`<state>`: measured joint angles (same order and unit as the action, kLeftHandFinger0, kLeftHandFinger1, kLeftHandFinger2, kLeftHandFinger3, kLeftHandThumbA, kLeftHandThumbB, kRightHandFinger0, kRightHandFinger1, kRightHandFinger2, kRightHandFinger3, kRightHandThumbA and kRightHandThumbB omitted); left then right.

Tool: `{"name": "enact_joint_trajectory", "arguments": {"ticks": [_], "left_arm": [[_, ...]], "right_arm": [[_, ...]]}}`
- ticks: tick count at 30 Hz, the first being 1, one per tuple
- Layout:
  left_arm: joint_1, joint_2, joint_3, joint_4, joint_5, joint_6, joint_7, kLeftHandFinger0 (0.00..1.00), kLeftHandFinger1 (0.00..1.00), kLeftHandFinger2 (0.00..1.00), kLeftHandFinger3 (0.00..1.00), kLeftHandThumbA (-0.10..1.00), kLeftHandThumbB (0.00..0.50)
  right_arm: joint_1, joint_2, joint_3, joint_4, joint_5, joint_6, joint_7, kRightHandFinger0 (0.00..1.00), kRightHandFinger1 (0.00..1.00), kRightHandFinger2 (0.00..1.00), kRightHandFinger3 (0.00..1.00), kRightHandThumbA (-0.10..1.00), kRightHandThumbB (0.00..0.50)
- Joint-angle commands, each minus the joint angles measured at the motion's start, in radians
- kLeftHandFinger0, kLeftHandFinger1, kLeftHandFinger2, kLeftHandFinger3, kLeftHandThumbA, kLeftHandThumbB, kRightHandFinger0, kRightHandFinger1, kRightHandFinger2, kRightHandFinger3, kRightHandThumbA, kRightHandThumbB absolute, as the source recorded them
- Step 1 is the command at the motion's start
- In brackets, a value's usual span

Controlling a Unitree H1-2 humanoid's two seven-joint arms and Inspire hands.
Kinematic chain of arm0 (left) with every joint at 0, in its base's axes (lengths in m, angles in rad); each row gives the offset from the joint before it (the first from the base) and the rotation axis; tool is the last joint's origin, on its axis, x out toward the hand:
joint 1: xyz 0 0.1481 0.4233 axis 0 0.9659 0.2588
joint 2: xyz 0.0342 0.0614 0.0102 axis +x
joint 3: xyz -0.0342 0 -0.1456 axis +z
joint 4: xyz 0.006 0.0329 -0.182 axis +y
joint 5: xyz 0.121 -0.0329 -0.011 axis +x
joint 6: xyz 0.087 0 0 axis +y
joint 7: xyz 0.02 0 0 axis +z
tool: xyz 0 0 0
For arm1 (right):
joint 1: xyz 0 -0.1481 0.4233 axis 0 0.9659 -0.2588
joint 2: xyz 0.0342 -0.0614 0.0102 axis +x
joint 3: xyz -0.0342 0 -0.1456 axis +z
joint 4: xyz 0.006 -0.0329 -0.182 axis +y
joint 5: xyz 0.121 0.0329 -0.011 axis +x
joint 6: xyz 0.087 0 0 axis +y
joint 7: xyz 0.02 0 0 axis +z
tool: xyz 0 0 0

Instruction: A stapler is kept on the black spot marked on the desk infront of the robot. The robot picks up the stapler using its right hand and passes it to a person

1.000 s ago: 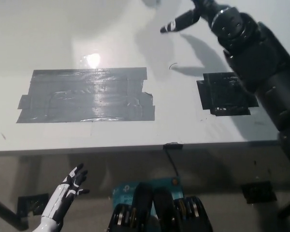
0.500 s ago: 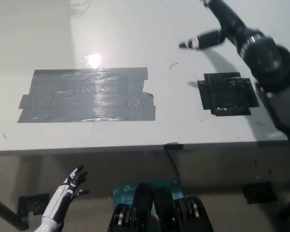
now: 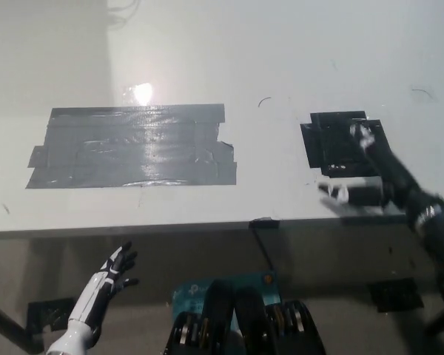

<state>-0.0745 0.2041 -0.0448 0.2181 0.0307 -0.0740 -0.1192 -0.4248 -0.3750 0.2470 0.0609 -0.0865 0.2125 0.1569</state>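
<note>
The black spot (image 3: 334,142) on the white desk (image 3: 207,59) has no stapler on it, and no stapler shows anywhere in the head view. My black right hand (image 3: 377,176) is blurred, low over the spot's near right corner by the desk's front edge. Its fingers are spread and hold nothing. My white left hand (image 3: 107,277) rests below the desk edge at the lower left, open with fingers apart. No person is in view.
A large grey tape patch (image 3: 133,148) covers the desk's left middle. A bright light reflection (image 3: 140,92) sits just behind it. Under the front edge hangs a thin cable (image 3: 263,244), and a dark plate (image 3: 394,293) lies on the floor.
My right arm has pulled back from far over the desk's back right down to the near right edge, over the black spot. The left hand has barely moved.
</note>
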Motion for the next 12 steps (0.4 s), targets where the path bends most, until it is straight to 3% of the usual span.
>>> {"name": "enact_joint_trajectory", "arguments": {"ticks": [1, 3, 4, 6, 9, 10, 12], "left_arm": [[-0.103, 0.007, 0.009, 0.004, -0.009, -0.016, -0.011, 0.90, 1.00, 1.00, 1.00, 0.98, 0.423], [-0.099, 0.006, 0.007, 0.009, -0.008, -0.022, -0.011, 0.91, 1.00, 1.00, 1.00, 0.98, 0.442], [-0.097, 0.006, 0.004, 0.008, -0.004, -0.022, -0.012, 0.92, 1.00, 1.00, 1.00, 0.99, 0.434], [-0.095, 0.006, 0.003, 0.007, -0.003, -0.023, -0.012, 0.93, 1.00, 1.00, 1.00, 0.99, 0.423], [-0.091, 0.005, 0.004, 0.004, -0.003, -0.025, -0.011, 0.92, 1.00, 1.00, 1.00, 0.98, 0.416], [-0.087, 0.005, 0.003, -0.001, -0.001, -0.023, -0.011, 0.92, 1.00, 1.00, 1.00, 0.98, 0.412], [-0.085, 0.005, 0.002, -0.003, 0.001, -0.024, -0.010, 0.92, 1.00, 1.00, 1.00, 0.98, 0.413]], "right_arm": [[0.357, -0.008, -0.210, -1.011, 0.084, -0.202, -0.120, 1.00, 1.00, 1.00, 1.00, 0.77, 0.336], [0.441, 0.076, -0.161, -0.999, 0.032, -0.208, -0.146, 1.00, 1.00, 1.00, 1.00, 0.80, 0.306], [0.476, 0.121, -0.143, -0.901, -0.011, -0.262, -0.173, 1.00, 1.00, 1.00, 1.00, 0.80, 0.257], [0.494, 0.152, -0.134, -0.811, -0.037, -0.302, -0.191, 1.00, 1.00, 1.00, 1.00, 0.77, 0.224], [0.508, 0.189, -0.131, -0.686, -0.057, -0.317, -0.214, 1.00, 1.00, 1.00, 1.00, 0.75, 0.219], [0.511, 0.215, -0.133, -0.607, -0.073, -0.320, -0.239, 1.00, 1.00, 1.00, 1.00, 0.66, 0.219], [0.500, 0.244, -0.145, -0.500, -0.068, -0.327, -0.253, 1.00, 1.00, 1.00, 1.00, 0.67, 0.215]]}}
